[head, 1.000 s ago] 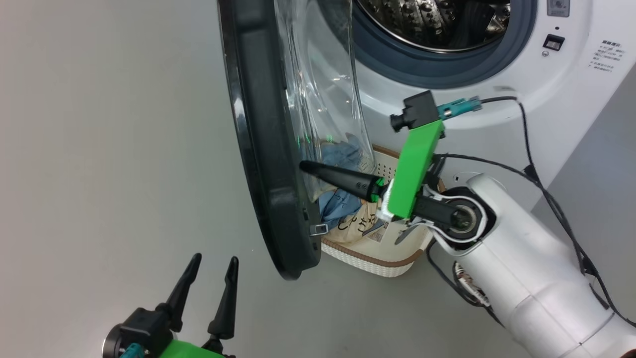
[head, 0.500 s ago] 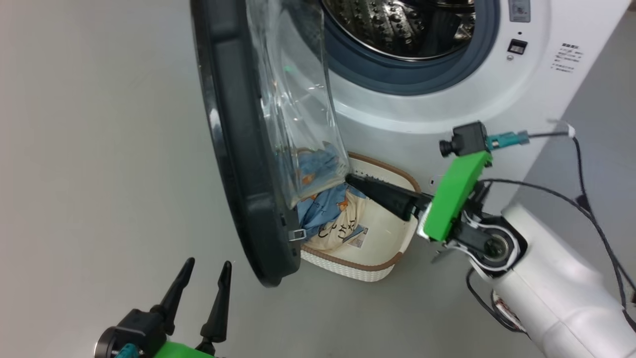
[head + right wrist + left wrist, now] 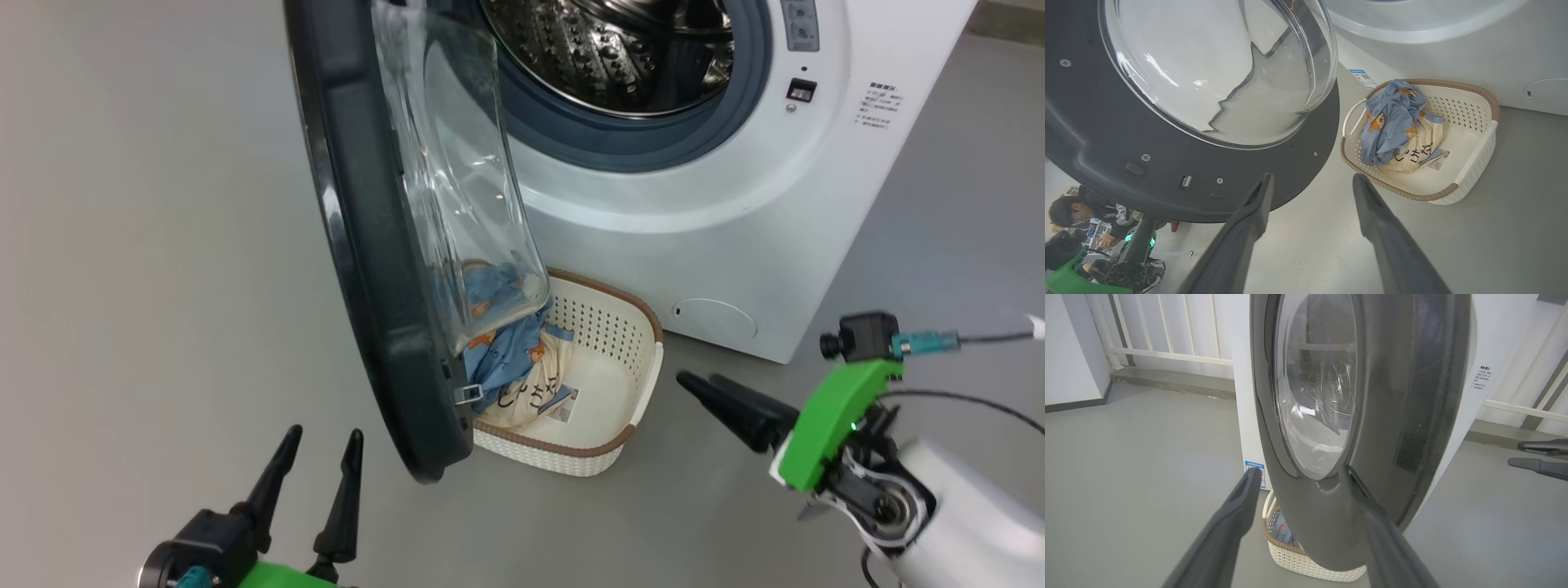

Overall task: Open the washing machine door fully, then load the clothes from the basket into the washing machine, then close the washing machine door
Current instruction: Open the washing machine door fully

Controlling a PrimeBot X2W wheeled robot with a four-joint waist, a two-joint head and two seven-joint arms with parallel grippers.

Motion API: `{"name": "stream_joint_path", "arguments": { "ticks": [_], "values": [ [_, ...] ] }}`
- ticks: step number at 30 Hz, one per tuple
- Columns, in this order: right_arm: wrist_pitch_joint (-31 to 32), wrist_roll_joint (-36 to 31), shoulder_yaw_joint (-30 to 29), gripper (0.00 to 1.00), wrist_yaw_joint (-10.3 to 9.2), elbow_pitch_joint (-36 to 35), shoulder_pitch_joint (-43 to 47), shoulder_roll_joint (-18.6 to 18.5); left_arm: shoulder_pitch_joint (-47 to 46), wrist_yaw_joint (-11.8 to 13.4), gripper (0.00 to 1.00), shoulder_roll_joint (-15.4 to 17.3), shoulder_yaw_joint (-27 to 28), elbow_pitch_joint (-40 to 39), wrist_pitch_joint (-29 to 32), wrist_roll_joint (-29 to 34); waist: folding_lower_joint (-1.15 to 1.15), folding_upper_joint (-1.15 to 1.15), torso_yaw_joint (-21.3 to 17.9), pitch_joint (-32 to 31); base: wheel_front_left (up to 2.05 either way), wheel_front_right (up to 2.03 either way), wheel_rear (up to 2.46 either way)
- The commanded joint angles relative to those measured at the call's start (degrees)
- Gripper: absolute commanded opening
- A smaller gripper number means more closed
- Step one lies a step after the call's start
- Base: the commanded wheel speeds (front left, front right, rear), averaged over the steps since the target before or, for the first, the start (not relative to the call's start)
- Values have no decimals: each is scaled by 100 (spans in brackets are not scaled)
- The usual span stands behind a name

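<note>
The washing machine door (image 3: 359, 245) stands swung out, edge-on, its glass bowl (image 3: 457, 180) facing the white washing machine (image 3: 694, 237) and steel drum (image 3: 596, 49). Below the door sits the basket (image 3: 645, 384), with a light blue garment (image 3: 506, 355) lying over a cream lettered one (image 3: 535, 396). My right gripper (image 3: 700, 380) hangs open just right of the basket, touching nothing; the right wrist view shows its gap (image 3: 1312, 177) between door (image 3: 1274, 179) and basket (image 3: 1474, 171), with the clothes (image 3: 1392, 118) beyond. My left gripper (image 3: 324, 433) is open before the door's outer face (image 3: 1404, 416).
Grey floor surrounds the machine. White railings (image 3: 1167, 355) stand behind it on the left. A person (image 3: 1069, 212) sits low in the right wrist view's corner, beyond the door. The other arm's fingers (image 3: 1537, 455) show at the left wrist view's right edge.
My right gripper has drawn back from the door's inner side to the right of the basket, and its jaws have opened. The head camera has shifted. My left gripper has stayed open.
</note>
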Motion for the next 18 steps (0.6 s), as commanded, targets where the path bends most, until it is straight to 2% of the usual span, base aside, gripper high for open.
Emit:
{"name": "stream_joint_path", "arguments": {
  "ticks": [1,9,15,18],
  "values": [
    [-168,-86,97,100,9,-128,179,-106,-96,-18,100,146,213,-115,-54,-3,0,0,-53,-60,0,0,0],
    [-1255,-443,491,100,9,167,690,-424,81,-18,100,224,335,-145,-54,16,0,0,-177,-183,0,0,0],
    [-2426,-1217,1000,100,9,548,790,-544,165,-18,100,243,391,-156,-54,36,0,0,-233,-262,0,0,0],
    [-2647,-1592,989,100,9,750,818,-496,195,-18,100,243,411,-163,-54,50,0,0,-253,-296,0,0,0]
  ]
}}
